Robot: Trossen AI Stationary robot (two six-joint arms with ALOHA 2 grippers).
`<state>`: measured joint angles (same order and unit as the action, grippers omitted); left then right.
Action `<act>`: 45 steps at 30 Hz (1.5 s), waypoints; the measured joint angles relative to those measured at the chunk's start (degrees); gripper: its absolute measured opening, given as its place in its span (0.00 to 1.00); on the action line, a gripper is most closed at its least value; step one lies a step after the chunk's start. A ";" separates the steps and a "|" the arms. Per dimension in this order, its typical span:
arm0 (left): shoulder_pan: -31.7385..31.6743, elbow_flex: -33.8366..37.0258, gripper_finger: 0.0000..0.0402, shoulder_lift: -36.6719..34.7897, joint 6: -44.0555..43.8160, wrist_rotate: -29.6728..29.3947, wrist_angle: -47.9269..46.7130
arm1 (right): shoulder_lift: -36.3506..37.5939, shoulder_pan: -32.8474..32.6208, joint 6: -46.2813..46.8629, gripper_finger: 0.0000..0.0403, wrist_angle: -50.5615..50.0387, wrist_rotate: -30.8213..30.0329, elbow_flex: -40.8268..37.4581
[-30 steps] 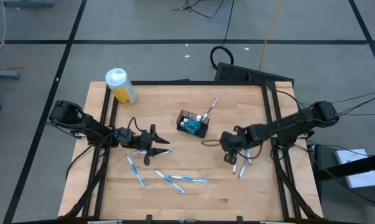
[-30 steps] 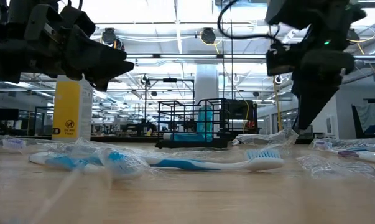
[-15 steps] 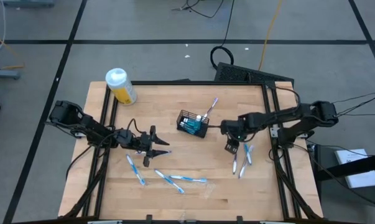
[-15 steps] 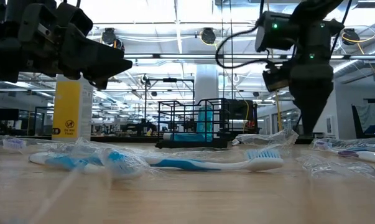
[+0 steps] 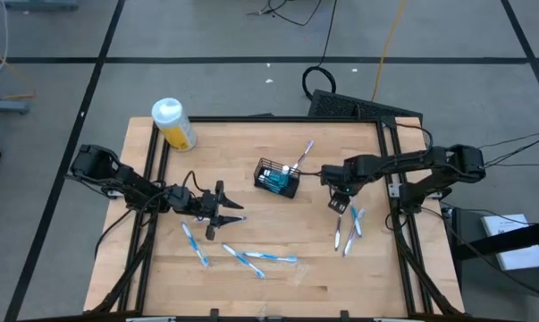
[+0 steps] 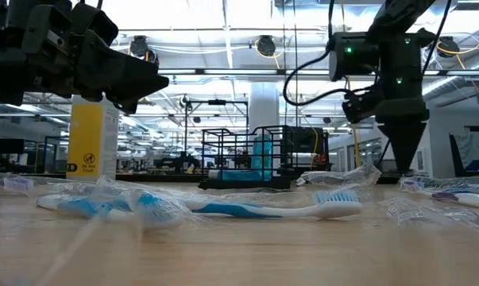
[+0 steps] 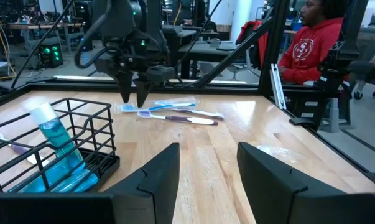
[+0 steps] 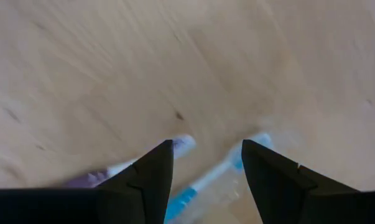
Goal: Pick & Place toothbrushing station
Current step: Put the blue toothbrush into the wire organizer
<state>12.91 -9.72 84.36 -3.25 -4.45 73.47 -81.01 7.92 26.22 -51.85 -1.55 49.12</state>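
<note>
On the near tabletop (image 5: 278, 286) lie wrapped toothbrushes (image 5: 251, 259). Farther in, the left hand (image 5: 217, 215) hovers left of centre, fingers apart, empty. The right hand (image 5: 339, 201) hangs with fingers spread over two toothbrushes on the right (image 5: 345, 234), holding nothing. The mesh basket (image 5: 276, 178) stands mid-table with a teal tube (image 7: 56, 140) inside. The yellow bottle (image 5: 173, 123) stands far left.

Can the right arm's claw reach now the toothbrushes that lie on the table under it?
Probably yes. The right claw hangs open just above the toothbrushes on the table's right side, and nothing lies between them; the black basket stands apart.
</note>
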 joint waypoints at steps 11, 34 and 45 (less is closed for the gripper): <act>0.00 0.00 0.42 0.00 0.02 0.00 -0.04 | 5.26 0.04 1.71 0.47 -4.40 -4.56 0.00; 0.00 -0.02 0.42 0.00 -0.26 0.00 -0.46 | 6.08 0.24 5.09 0.48 -2.33 -1.56 -5.89; 0.00 -0.02 0.42 0.00 -0.24 -0.04 -0.44 | 6.25 1.04 4.49 0.47 5.11 -1.31 -8.35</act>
<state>12.91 -9.74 84.36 -3.49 -4.49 73.03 -74.76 8.96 30.71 -46.74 -2.86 40.77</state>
